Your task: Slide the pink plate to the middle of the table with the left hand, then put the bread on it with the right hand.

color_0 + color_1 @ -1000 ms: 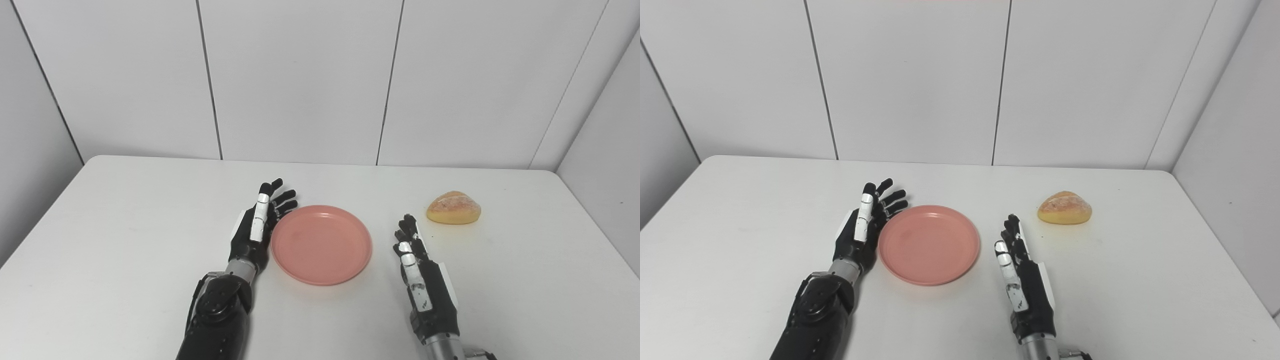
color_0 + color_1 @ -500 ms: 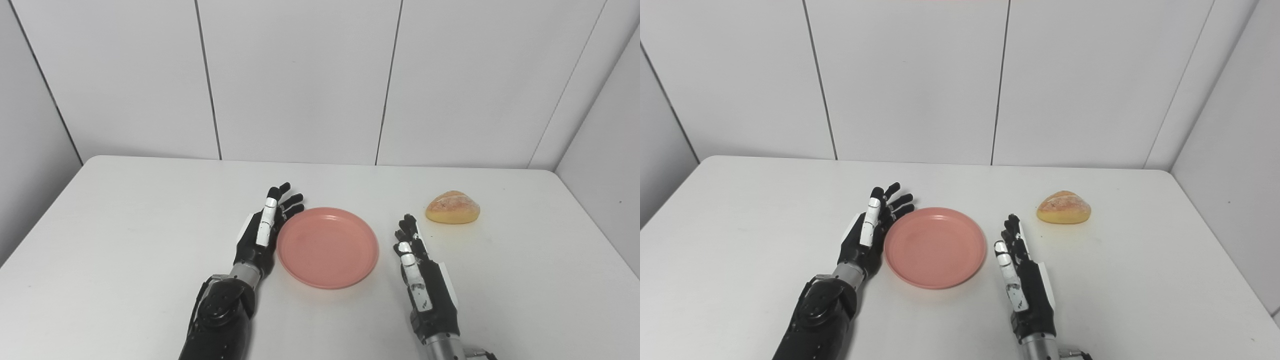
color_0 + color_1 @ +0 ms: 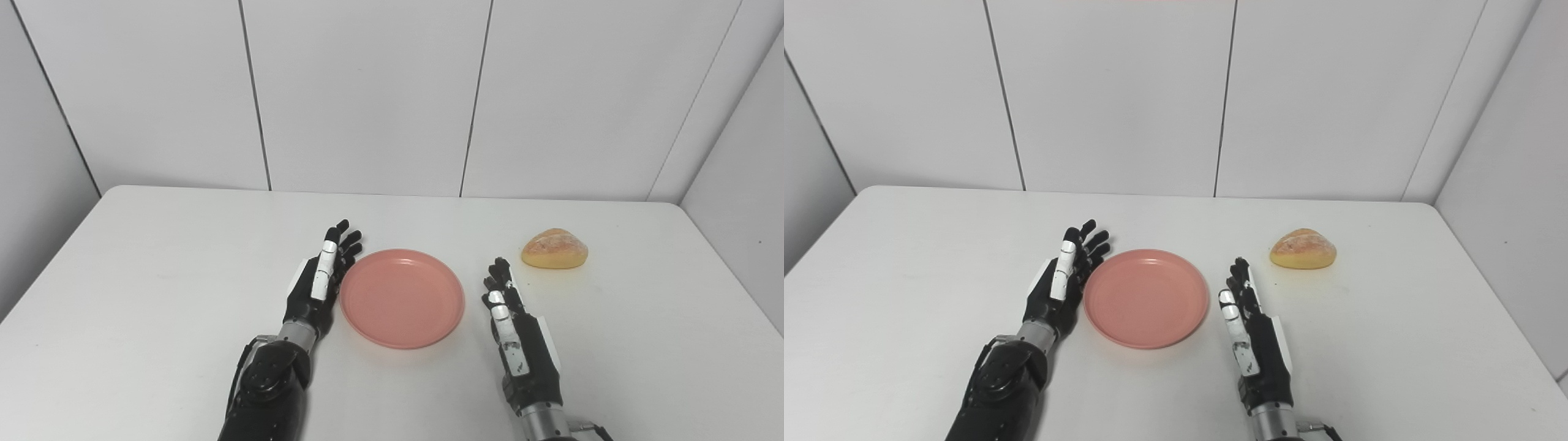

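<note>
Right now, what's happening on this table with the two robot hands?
The left hand is open, edge-on against the left rim of the pink plate, which sits about mid-table. The right hand waits open on the plate's right, holding nothing. The bread lies untouched on the table further right, not yet on the plate.

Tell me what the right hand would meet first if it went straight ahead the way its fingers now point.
Probably nothing: the right hand points up the table, passing between the pink plate and the bread, likely missing both.
</note>
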Motion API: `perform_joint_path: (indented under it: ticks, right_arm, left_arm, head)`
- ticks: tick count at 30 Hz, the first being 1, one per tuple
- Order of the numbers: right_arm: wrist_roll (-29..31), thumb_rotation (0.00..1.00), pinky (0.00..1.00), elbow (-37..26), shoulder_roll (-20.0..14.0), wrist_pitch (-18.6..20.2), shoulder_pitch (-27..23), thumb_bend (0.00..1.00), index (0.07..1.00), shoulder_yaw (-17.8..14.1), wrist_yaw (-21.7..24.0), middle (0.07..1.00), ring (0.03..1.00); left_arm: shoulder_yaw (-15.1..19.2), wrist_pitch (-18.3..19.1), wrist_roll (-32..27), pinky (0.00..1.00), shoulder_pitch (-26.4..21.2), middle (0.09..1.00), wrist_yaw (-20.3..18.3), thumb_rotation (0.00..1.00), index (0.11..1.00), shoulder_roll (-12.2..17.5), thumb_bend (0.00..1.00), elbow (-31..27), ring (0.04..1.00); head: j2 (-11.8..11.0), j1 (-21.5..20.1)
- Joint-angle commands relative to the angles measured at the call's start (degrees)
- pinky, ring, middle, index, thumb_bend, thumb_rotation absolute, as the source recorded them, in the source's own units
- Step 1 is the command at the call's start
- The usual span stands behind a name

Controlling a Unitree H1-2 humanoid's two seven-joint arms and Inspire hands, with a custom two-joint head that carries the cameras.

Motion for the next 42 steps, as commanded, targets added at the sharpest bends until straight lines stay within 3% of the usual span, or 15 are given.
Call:
perform_joint_path:
  ticks: [1,8,15,22,24,28,30,34,38,42]
  right_arm:
    - [0.3,0.86,1.0,-1.9,0.6,-0.2,-2.0,0.66,1.0,0.1,0.2,1.0,1.0]
    - [0.3,0.87,1.0,-1.8,0.3,0.0,-2.2,0.66,1.0,0.0,0.2,1.0,1.0]
    - [0.5,0.87,1.0,-1.3,-0.1,-1.2,-2.9,0.64,1.0,-0.5,0.4,1.0,1.0]
    - [-2.8,0.86,1.0,-0.5,-2.9,-5.4,-5.1,0.63,1.0,-2.1,-0.9,0.991,0.99]
    - [-4.2,0.85,1.0,-1.0,-4.3,-5.0,-6.2,0.64,0.99,-2.9,-1.4,0.978,0.98]
    - [-5.3,0.8,1.0,-3.4,-7.5,-1.4,-8.7,0.7,0.964,-4.9,-1.5,0.958,0.978]
    - [-5.8,0.8,1.0,-4.0,-9.1,-0.8,-9.9,0.7,0.953,-5.7,-1.4,0.947,0.962]
    - [-5.5,0.79,1.0,-5.8,-12.7,4.1,-12.6,0.66,0.915,-7.3,-0.2,0.903,0.938]
    - [-3.4,0.68,0.86,-5.9,-15.2,7.2,-14.9,0.65,0.889,-8.7,1.0,0.878,0.886]
    - [-4.6,0.61,0.94,-5.5,-18.1,10.0,-17.3,0.67,0.886,-9.3,1.4,0.885,0.92]
  left_arm:
    - [0.1,-0.3,0.2,1.0,-0.5,0.981,0.0,1.0,0.999,0.8,0.79,-1.4,0.99]
    - [-0.2,1.2,0.1,1.0,1.5,1.0,-1.0,1.0,1.0,1.9,0.8,-4.7,1.0]
    - [-0.3,-0.5,0.7,1.0,2.1,1.0,-0.7,1.0,1.0,2.1,0.8,-4.2,1.0]
    - [0.1,-2.0,0.3,1.0,1.5,1.0,-0.1,1.0,1.0,0.9,0.79,-2.3,1.0]
    - [0.2,-1.9,-0.2,1.0,1.5,1.0,-0.3,1.0,1.0,0.6,0.78,-2.4,1.0]
    - [-0.4,-0.7,1.0,1.0,2.3,1.0,0.2,1.0,1.0,0.4,0.77,-3.6,1.0]
    - [-0.7,0.1,1.3,1.0,2.8,1.0,0.5,1.0,1.0,0.3,0.78,-4.4,1.0]
    - [-1.0,0.4,1.7,1.0,3.6,1.0,0.5,1.0,1.0,0.0,0.77,-5.5,1.0]
    - [-0.9,1.2,1.4,1.0,4.0,1.0,0.6,1.0,1.0,-0.3,0.76,-6.4,1.0]
    - [-1.3,2.2,1.6,1.0,4.8,0.998,0.4,1.0,1.0,-0.2,0.77,-7.7,0.998]
  head:
    - [0.0,0.1]
    - [0.0,0.2]
    - [-0.1,0.0]
    - [-0.3,-0.4]
    - [-0.3,-0.5]
    - [-0.2,-0.8]
    - [-0.2,-0.9]
    - [0.1,-1.2]
    - [-0.1,-1.2]
    - [-0.1,-1.4]
